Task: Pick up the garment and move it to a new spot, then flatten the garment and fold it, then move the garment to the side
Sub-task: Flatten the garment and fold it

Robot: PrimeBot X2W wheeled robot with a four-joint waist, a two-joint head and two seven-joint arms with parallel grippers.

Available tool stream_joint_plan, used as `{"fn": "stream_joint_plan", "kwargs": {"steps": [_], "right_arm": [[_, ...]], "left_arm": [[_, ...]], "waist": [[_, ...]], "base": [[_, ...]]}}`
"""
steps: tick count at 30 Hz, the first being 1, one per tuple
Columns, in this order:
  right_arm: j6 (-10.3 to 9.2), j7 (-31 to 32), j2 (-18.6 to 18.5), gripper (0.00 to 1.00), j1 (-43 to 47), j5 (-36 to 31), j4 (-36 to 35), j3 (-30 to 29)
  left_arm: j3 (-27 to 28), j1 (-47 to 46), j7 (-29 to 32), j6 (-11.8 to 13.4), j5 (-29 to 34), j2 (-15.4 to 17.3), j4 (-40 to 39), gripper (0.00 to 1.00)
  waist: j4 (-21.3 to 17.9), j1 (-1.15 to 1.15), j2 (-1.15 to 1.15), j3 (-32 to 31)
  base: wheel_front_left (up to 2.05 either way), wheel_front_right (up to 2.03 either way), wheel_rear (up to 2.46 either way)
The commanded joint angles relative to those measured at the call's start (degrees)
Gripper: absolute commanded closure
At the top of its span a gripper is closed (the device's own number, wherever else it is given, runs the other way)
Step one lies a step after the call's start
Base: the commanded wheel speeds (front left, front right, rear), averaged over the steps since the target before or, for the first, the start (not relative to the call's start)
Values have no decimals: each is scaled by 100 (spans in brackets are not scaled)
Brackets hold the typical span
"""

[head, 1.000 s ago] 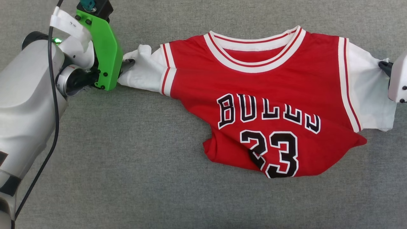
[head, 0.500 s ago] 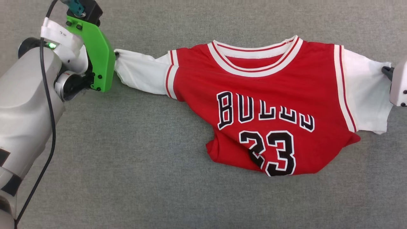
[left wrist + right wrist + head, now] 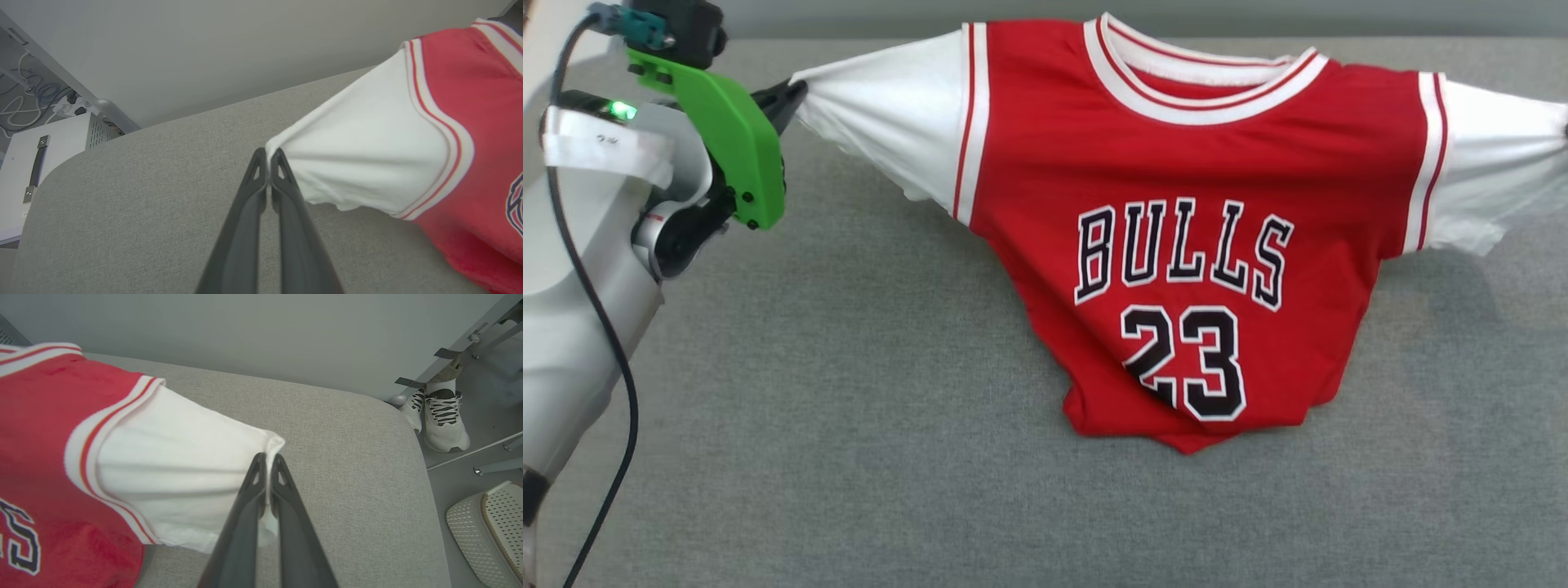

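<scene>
Garment (image 3: 1176, 163) hangs spread by both white sleeves, red front showing.

"What had the right gripper (image 3: 268, 459) got?"
"Its dark fingers (image 3: 245, 522) were pinched together on the white sleeve cuff of the small red jersey shirt (image 3: 135, 457), which stretched left of the claw over the grey fabric surface (image 3: 351, 477)."
"And to its right?"
"A person's pale laced sneakers (image 3: 443, 416) further off, and a cream perforated basket (image 3: 482, 526) below them."

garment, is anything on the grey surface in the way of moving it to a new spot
Nothing visible does. The left gripper and the right gripper are each shut on a white sleeve of the garment, with its red body between them, and the grey surface around it shows no other object.
</scene>
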Motion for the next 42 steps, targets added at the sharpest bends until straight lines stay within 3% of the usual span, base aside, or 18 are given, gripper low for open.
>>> {"fn": "stream_joint_plan", "kwargs": {"steps": [1, 5, 10, 25, 29, 36, 42], "right_arm": [[-9, -95, -115, 100, 88, 39, -82, 5], [-9, -350, -283, 100, 117, 88, -350, -21], [-9, -625, -460, 100, 191, 130, -683, -117], [-9, -1028, -684, 100, 484, 266, -1667, -572], [-9, -1057, -694, 100, 454, 294, -1815, -668], [-9, -1182, -727, 100, 66, 330, -1799, -736], [-9, -1376, -537, 100, -862, 398, -1521, -755]], "left_arm": [[50, 98, -144, -8, 57, 126, 0, 100], [141, 168, -552, 81, 147, 265, -192, 100], [297, 297, -952, 386, 248, 561, -753, 100], [986, 1306, -1491, 1948, 110, 1992, -3568, 100], [1151, 1509, -1491, 2228, -39, 2285, -4118, 100], [1468, 1408, -1568, 2389, -143, 2567, -4512, 100], [1782, 755, -1440, 2168, -155, 2695, -4396, 100]], "waist": [[101, -1, 0, -480], [123, -1, 0, -775], [150, -1, 0, -1083], [122, -1, 0, -1470], [100, -1, 0, -1459], [21, -1, 0, -1042], [-88, -1, 0, -167]], "base": [[0, 0, 0], [0, 0, 0], [0, 0, 0], [0, 0, 0], [0, 0, 0], [0, 0, 0], [0, 0, 0]]}}
